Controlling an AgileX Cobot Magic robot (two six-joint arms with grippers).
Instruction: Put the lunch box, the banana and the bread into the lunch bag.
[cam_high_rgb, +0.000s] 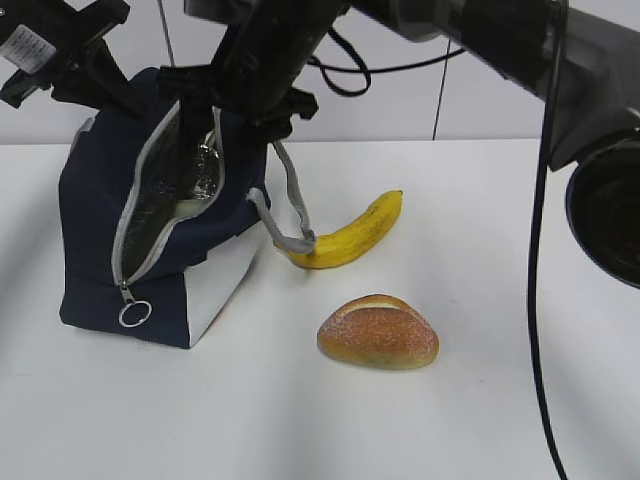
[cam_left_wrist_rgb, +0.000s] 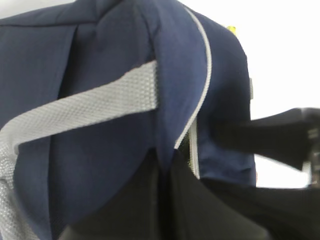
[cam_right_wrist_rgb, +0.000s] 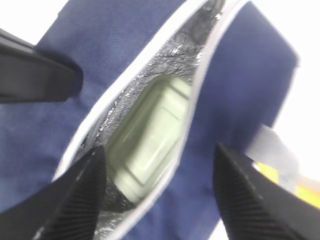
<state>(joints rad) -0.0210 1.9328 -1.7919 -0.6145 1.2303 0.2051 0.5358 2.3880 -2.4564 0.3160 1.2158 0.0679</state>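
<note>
On the white bench the lunch bag stands unzipped with the lunch box inside; the banana and bread lie beside it. The right gripper hangs released above the mouth; the left gripper's grasp I cannot tell. The narrow opening may snag the banana or tip the bag.

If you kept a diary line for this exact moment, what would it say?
lunch box: inside lunch bag | right gripper: open above bag mouth | left gripper: holding bag's top | banana, bread: on table
</note>
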